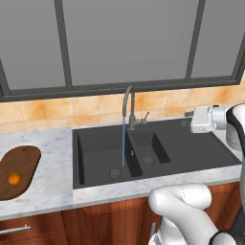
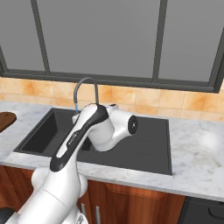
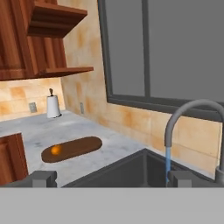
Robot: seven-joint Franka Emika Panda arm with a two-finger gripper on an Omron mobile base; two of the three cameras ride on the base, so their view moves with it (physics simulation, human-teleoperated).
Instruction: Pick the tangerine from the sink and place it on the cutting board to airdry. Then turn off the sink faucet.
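One tangerine (image 1: pixel 15 179) noted, resting on the cutting board (image 1: pixel 19 162), toward the board's near end in the left base view; seen again from the hand view as a small orange spot on the dark oval board. Board lying flat on the marble counter (image 1: pixel 52 167), left of the sink (image 1: pixel 95 143) and well apart from it. Both black basins bare of fruit, each with a round drain. Sink faucet (image 1: pixel 128 107) standing at the back rim between the basins, gooseneck curved over the large basin, thin blue stream (image 1: pixel 123 141) falling from the spout to the basin floor; small side lever (image 1: pixel 144 116) angled up to the right. Gripper (image 3: pixel 111 179) held in the air above the right part of the sink, level with the faucet head and to its right, pointed leftward across the counter; fingers (image 3: pixel 43 178) spread fully apart, nothing between them. Paper towel roll (image 3: pixel 53 106) upright on the far counter below wooden shelves.
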